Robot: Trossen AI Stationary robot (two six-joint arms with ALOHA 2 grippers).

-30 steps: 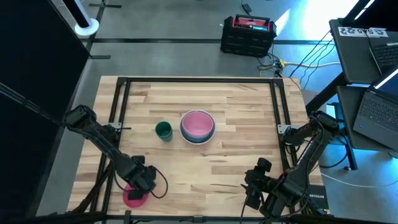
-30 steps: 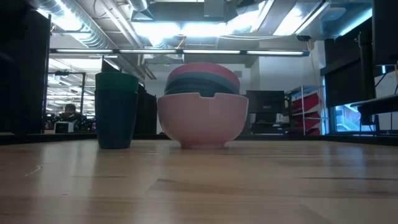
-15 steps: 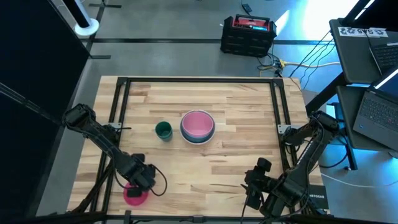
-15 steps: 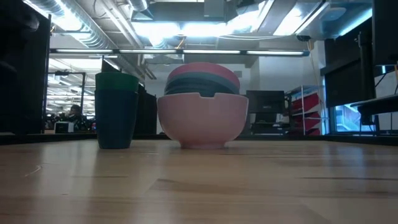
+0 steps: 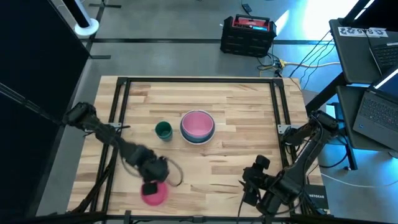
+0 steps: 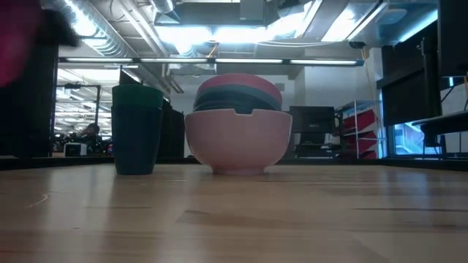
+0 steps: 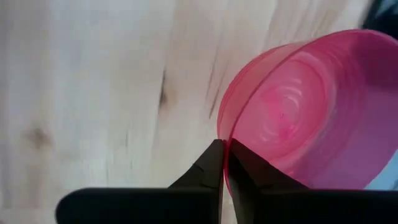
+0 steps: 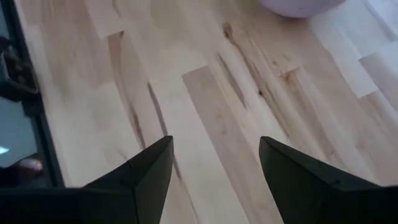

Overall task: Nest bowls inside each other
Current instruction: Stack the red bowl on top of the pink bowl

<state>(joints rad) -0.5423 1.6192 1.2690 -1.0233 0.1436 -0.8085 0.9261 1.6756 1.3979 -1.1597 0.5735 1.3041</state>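
A magenta bowl [image 5: 154, 193] hangs near the table's front left with my left gripper [image 5: 153, 172] shut on it. In the left wrist view the magenta bowl [image 7: 311, 106] shows its hollow side. A stack of nested bowls [image 5: 198, 126] stands at mid-table with its base on the wood, a pale pink one on top. In the low view the stack [image 6: 238, 128] sits beside the green cup [image 6: 137, 129]. My right gripper [image 5: 254, 188] waits open above the front right of the table. My left gripper pinches the magenta bowl's rim [image 7: 225, 134], one finger [image 7: 208, 171] outside the wall and the other inside the hollow. The fingers come from above, pointing steeply down. The bowl hangs tilted below them; a magenta blur [image 6: 14, 36] high in the low view puts it clear of the table.
The green cup [image 5: 163, 130] stands just left of the stack. Black frame rails [image 5: 119, 106] run along the table's left, far and right sides. Bare wood lies between the stack and the front edge. The right wrist view shows a pale bowl's edge [image 8: 298, 6] beyond my right gripper [image 8: 214, 168].
My left gripper has risen and swung from the front left corner toward the table's right, taking the magenta bowl with it. The bowl, which lay on the table under the gripper, is now lifted and tilted.
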